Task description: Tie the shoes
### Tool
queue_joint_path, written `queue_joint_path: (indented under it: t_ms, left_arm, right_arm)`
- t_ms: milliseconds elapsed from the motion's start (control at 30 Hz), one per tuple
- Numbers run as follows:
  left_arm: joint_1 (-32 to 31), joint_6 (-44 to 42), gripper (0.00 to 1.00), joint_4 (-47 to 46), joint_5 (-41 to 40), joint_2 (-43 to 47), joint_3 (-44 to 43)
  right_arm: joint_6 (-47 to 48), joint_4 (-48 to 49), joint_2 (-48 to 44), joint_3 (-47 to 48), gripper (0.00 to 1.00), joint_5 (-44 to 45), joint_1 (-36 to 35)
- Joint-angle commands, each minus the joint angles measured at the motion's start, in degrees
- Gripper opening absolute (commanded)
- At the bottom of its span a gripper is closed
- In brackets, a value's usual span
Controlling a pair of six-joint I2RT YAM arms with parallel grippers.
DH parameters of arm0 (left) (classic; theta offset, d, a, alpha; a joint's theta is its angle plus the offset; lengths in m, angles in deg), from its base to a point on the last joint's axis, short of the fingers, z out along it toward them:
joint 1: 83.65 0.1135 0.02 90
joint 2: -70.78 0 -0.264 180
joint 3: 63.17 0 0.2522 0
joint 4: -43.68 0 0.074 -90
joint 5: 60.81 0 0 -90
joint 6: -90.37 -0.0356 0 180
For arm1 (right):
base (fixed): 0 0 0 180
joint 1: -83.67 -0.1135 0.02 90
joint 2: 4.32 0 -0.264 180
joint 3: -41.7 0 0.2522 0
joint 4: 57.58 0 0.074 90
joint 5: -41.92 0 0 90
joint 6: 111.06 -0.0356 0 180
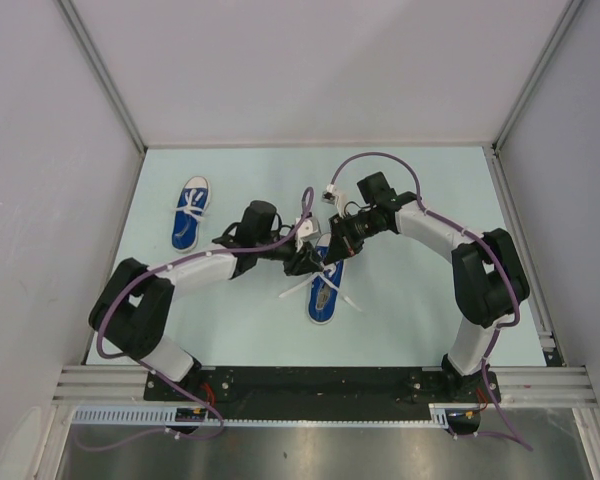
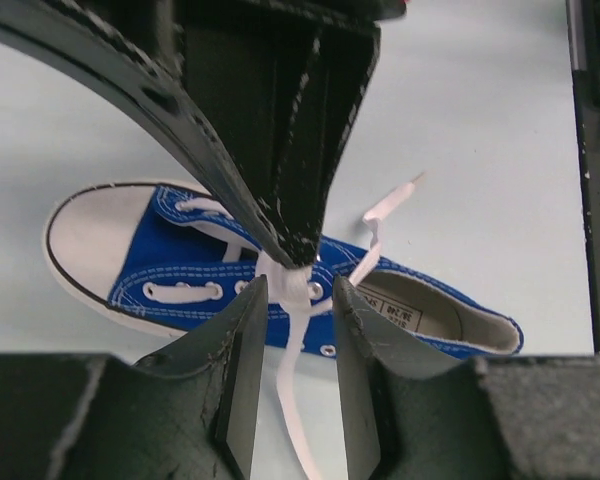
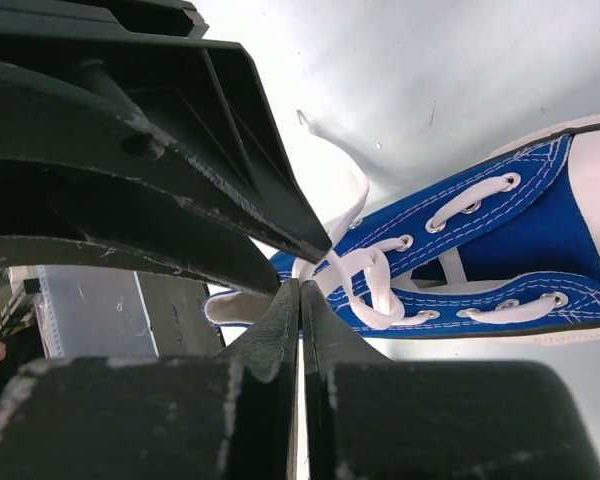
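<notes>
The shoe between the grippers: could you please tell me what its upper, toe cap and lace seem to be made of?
The upper looks like blue canvas, matte, with white stitching showing. The toe cap is probably rubber: smooth, white, slightly dull. The lace seems to be flat woven fabric, soft, as it folds limply.

Two shoes, well apart: one shoe [image 1: 190, 214] lies at the far left of the surface [image 1: 420, 300]; the other shoe [image 1: 322, 295] sits near centre, its laces [image 1: 295, 287] trailing left and right
</notes>
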Motion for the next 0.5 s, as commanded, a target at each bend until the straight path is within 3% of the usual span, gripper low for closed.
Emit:
queue_joint_path:
  t_ms: [0,67,367,467]
  left_arm:
    - [-0.49,0.89,0.34,-4.94,2.96,-1.35,-3.38]
    - [-1.02,0.80,0.30,-4.77,2.96,-1.71,-3.47]
    - [-1.37,-1.13,0.27,-2.83,2.08,-2.68,-3.30]
    - [-1.37,-0.70,0.11,-3.53,2.43,-2.33,-2.95]
  right_arm:
    - [1.55,-0.24,-1.58,1.94,0.00,-1.54,0.06]
    - [1.55,-0.16,-1.49,1.94,0.00,-1.63,0.15]
    - [1.90,-0.42,-1.58,1.94,0.00,-1.72,0.68]
    - [1.99,-0.42,-1.66,1.94,0.00,-1.90,0.68]
